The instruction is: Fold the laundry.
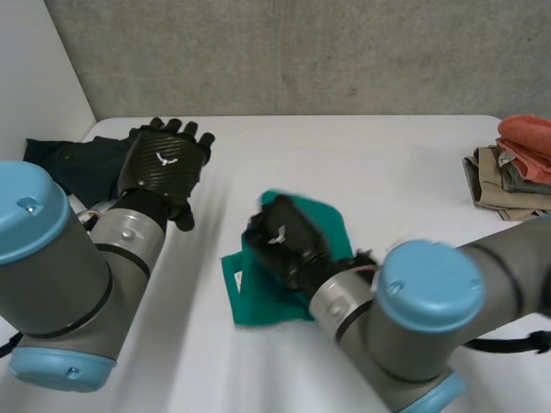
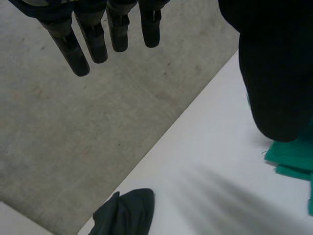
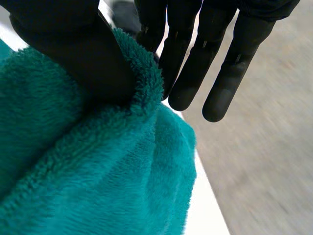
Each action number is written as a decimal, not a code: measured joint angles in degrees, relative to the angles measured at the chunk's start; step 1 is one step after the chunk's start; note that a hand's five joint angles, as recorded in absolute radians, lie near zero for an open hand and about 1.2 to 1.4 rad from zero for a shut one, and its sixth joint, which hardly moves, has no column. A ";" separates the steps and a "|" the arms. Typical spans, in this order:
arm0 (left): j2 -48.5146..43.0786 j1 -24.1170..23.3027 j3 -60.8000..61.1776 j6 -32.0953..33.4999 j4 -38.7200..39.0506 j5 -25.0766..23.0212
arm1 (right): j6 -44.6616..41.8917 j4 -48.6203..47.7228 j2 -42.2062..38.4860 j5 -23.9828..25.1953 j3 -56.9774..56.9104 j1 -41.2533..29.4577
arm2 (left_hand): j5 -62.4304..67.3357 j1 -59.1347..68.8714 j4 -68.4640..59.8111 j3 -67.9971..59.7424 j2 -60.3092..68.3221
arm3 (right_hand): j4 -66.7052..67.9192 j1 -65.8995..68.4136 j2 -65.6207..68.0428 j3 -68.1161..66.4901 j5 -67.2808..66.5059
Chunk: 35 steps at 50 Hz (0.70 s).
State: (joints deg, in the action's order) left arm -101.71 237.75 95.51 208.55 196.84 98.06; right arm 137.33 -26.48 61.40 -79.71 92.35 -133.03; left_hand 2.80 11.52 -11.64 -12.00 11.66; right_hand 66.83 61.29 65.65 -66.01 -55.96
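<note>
We see the right hand [image 1: 291, 239] pinching the towel [image 1: 258, 301] on the desk [image 1: 387, 172]; left hand [image 1: 164, 163] hovers open, far left.

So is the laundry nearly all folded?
Not yet. The stack of clothes on the table's right side looks folded. The right hand is pinching the green towel, partly folded. The dark cloth by the open left hand is not folded yet.

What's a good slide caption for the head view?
Right hand pinches a teal towel while the open left hand hovers near a dark garment; folded clothes lie aside.
</note>
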 measured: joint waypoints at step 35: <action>-29.29 -12.09 -28.00 -17.30 -16.16 2.01 | 43.17 29.14 -1.58 8.10 -12.30 21.64 | 0.00 0.00 0.00 0.00 0.00 | -54.61 -47.95 -53.37 53.87 53.45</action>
State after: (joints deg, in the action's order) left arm -131.00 225.66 67.51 191.25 180.68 100.07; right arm 180.50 2.67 59.82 -71.61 80.05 -111.39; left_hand 2.80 11.52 -11.64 -12.00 11.66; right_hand 12.21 13.34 12.28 -12.14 -2.50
